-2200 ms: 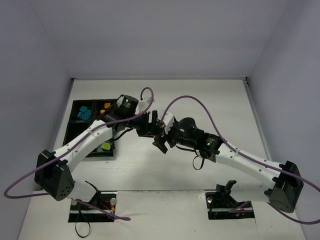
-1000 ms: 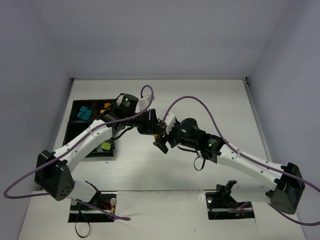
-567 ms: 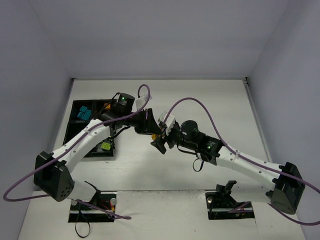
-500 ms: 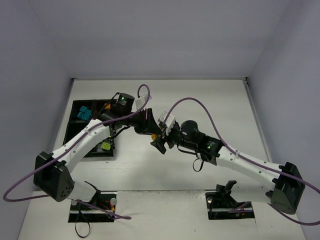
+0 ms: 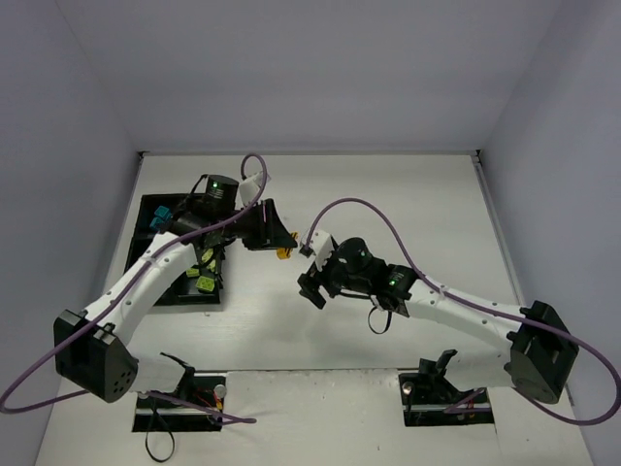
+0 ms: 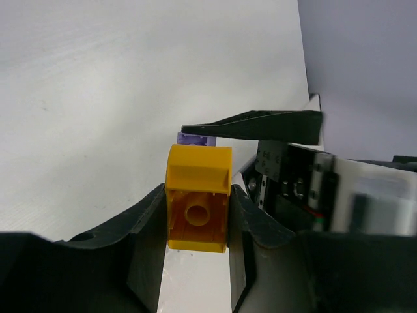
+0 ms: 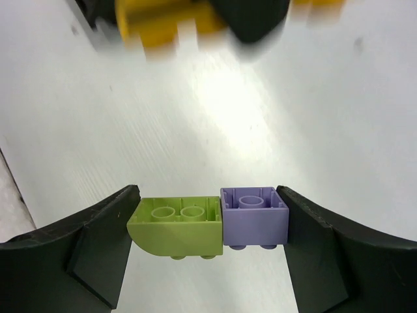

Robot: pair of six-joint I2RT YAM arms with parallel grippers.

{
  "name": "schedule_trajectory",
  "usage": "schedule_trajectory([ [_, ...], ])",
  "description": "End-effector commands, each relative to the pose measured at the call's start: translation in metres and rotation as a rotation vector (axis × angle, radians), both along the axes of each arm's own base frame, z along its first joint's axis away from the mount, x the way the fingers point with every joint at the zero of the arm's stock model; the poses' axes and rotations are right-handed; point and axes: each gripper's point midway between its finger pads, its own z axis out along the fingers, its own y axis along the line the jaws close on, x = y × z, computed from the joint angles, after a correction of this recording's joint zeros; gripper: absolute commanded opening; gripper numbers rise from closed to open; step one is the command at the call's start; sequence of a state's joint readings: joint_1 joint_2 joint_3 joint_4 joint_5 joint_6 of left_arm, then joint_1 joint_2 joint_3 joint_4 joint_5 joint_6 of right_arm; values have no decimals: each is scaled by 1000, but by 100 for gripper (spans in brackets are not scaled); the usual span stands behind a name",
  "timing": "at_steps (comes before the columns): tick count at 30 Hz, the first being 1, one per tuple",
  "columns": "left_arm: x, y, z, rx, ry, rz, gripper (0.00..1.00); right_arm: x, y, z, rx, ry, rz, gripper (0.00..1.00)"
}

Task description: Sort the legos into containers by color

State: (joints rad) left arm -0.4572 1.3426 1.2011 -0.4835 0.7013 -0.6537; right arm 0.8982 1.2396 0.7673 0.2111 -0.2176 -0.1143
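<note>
Right wrist reveals lime brick (image 7: 176,227) touching purple brick (image 7: 254,215), indiscernible from overhead.

The left arm (image 5: 146,282) was extended forward and inward from its base, and its claw (image 5: 275,236) was clamped on an orange brick (image 6: 197,208), with one of its fingers (image 6: 146,238) pressed against each side. The right arm (image 5: 466,316) lay stretched low across toward it. Its claw (image 5: 309,284) sat near the left claw but apart from it, on the side toward the bases, jaws closed on a lime and purple pair of bricks (image 7: 208,225) held end to end between the pads.
</note>
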Motion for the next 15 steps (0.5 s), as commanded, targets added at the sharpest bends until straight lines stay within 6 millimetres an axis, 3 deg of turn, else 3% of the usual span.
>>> schedule_trajectory([
  [1, 16, 10, 42, -7, -179, 52, 6, 4, -9, -18, -76, 39, -51, 0],
  [6, 21, 23, 39, 47, -204, 89, 6, 4, -7, -22, -77, 59, -53, 0],
  [9, 34, 45, 27, 116, -196, 164, 6, 4, -6, -21, -73, 58, -56, 0],
  [11, 50, 79, 15, 231, -187, 289, 6, 5, -5, -19, -64, 59, -58, 0],
  [15, 84, 144, 10, 469, -256, 461, 7, 4, -3, -14, -46, 64, -54, 0],
])
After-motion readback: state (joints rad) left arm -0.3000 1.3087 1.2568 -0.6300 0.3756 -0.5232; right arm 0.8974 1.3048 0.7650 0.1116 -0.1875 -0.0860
